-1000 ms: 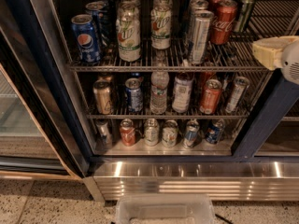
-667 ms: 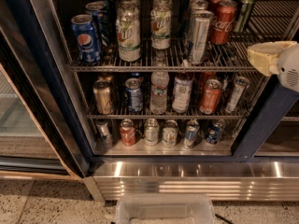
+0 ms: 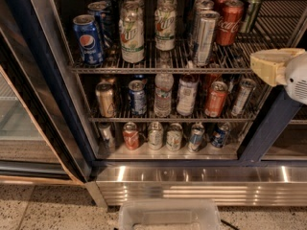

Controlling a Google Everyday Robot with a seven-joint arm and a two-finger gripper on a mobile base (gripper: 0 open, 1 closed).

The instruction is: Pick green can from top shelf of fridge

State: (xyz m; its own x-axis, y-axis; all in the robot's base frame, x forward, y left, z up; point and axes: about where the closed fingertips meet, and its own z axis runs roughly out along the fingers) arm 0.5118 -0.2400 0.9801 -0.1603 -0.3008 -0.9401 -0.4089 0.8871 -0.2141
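Note:
The fridge (image 3: 266,130) stands open, its dark blue frame around wire racks of drinks. At the right end of the top shelf (image 3: 280,30) the slim dark green can (image 3: 251,11) stands upright, just right of a red Coca-Cola can (image 3: 230,21). My gripper (image 3: 269,66) comes in from the right edge as a pale yellow and white body. It hangs in front of the shelf's front rail, below and slightly right of the green can, and does not touch it.
The top shelf also holds a Pepsi can (image 3: 88,40), two pale labelled cans (image 3: 132,32) and a tall silver can (image 3: 205,36). Lower racks carry more cans and bottles. The glass door (image 3: 26,128) is swung open at left. A clear bin (image 3: 168,217) sits on the floor below the ribbed steel panel (image 3: 192,186).
My gripper has crept a little to the left, further in front of the fridge's right side. The cans and bottles have not moved.

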